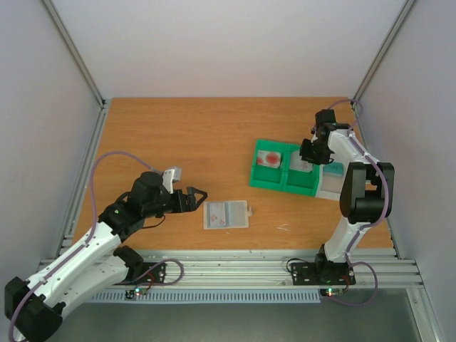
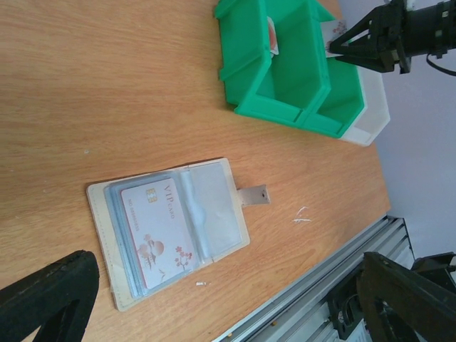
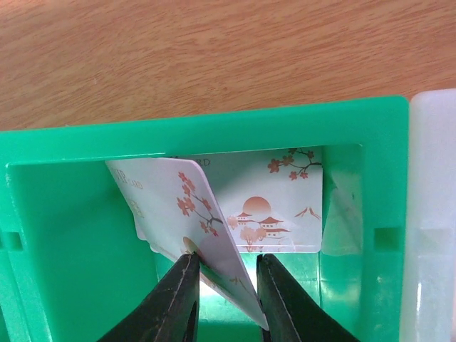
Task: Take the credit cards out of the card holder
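The card holder point(image 1: 226, 214) lies flat on the table, its tab to the right. In the left wrist view it point(image 2: 214, 192) holds a white credit card with red marks point(image 2: 158, 231) in its left pocket. My left gripper point(image 1: 192, 198) is open and empty just left of the holder; its fingers point(image 2: 50, 292) frame the near side. My right gripper point(image 3: 228, 281) hangs over the green tray's right compartment. Its jaws stand slightly apart, and a white card with red blossoms point(image 3: 192, 214) leans tilted between them. Another white card point(image 3: 281, 206) lies below on the compartment floor.
The green compartment tray point(image 1: 274, 183) stands right of centre, with a red-marked card point(image 1: 269, 158) in its left compartment. A white plastic box point(image 1: 331, 187) adjoins its right side and shows in the right wrist view point(image 3: 431, 214). The metal rail point(image 1: 228, 267) runs along the near edge.
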Robot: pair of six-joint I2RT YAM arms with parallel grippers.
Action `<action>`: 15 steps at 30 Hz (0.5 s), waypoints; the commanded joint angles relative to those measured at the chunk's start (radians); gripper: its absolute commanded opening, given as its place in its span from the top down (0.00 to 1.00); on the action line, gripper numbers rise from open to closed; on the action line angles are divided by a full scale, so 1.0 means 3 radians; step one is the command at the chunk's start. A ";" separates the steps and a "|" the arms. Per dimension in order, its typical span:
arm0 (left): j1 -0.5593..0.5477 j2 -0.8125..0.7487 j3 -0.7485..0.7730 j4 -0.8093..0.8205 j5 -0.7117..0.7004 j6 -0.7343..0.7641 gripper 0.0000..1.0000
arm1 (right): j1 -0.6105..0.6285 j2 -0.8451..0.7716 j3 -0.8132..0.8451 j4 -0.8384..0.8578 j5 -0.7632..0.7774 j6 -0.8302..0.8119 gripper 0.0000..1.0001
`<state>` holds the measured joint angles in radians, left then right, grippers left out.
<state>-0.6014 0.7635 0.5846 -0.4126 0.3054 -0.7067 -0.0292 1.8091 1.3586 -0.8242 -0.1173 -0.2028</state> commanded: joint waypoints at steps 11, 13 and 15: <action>0.0005 0.0070 0.0129 -0.0115 -0.0192 0.0090 0.01 | -0.0010 0.0041 -0.0011 0.0003 0.0128 0.0181 0.74; 0.0005 0.0087 0.0111 -0.0104 -0.0204 0.0068 0.01 | -0.0010 0.0018 -0.0059 0.0029 0.0122 0.0192 0.74; 0.0005 0.0105 0.0091 -0.0084 -0.0198 0.0049 0.01 | -0.0011 0.0000 -0.0094 0.0051 0.0100 0.0205 0.73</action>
<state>-0.6014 0.7860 0.5892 -0.4549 0.2638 -0.6987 -0.0292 1.8095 1.3529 -0.8219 -0.0978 -0.1642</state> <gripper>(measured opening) 0.994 0.263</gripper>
